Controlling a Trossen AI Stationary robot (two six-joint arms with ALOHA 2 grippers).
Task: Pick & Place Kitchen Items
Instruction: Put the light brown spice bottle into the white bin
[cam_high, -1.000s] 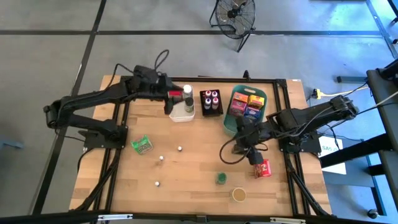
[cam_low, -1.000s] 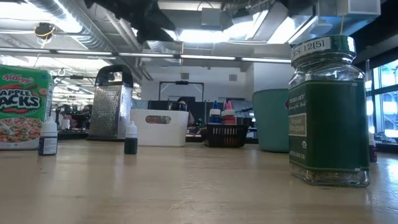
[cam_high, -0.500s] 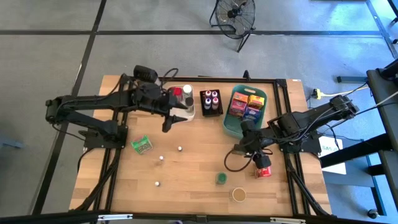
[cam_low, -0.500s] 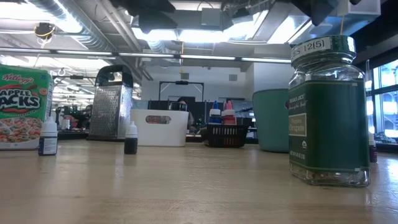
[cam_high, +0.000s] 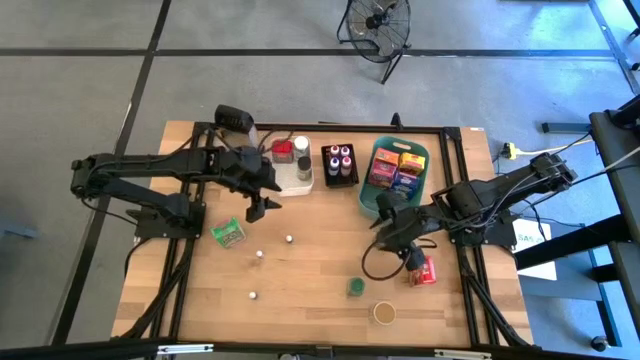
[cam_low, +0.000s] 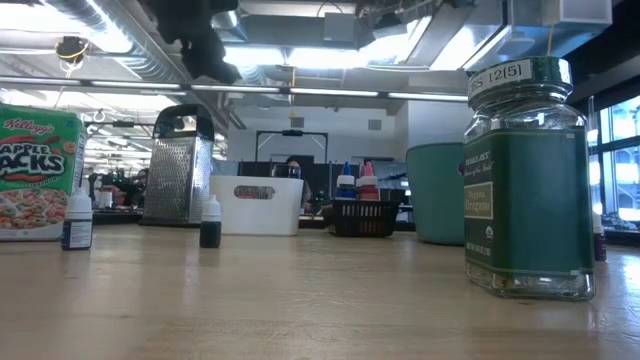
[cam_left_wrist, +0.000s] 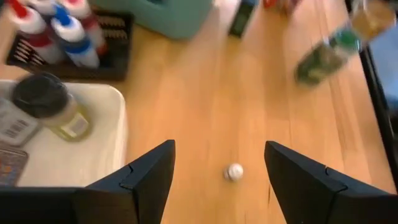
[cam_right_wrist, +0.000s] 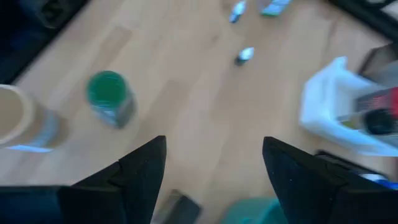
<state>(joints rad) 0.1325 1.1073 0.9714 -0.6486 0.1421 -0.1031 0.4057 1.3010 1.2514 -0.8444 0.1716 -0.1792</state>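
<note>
My left gripper is open and empty, hovering just off the near-left corner of the white bin. One white-capped small bottle stands on the table ahead of its fingers. The bin holds a red item and a black-lidded jar. My right gripper is open and empty near the teal basket, pointing toward the table's left. A green-lidded jar and a tan-lidded jar stand near the front edge.
A red box lies by the right arm. The green packet and two more small bottles sit on the left half. The black tray holds capped bottles. The low view shows a grater and a cereal box.
My left gripper has moved from above the white bin toward the table's near edge and slightly left, coming off the bin; the red item stays in the bin. My right arm has stayed about where it was.
</note>
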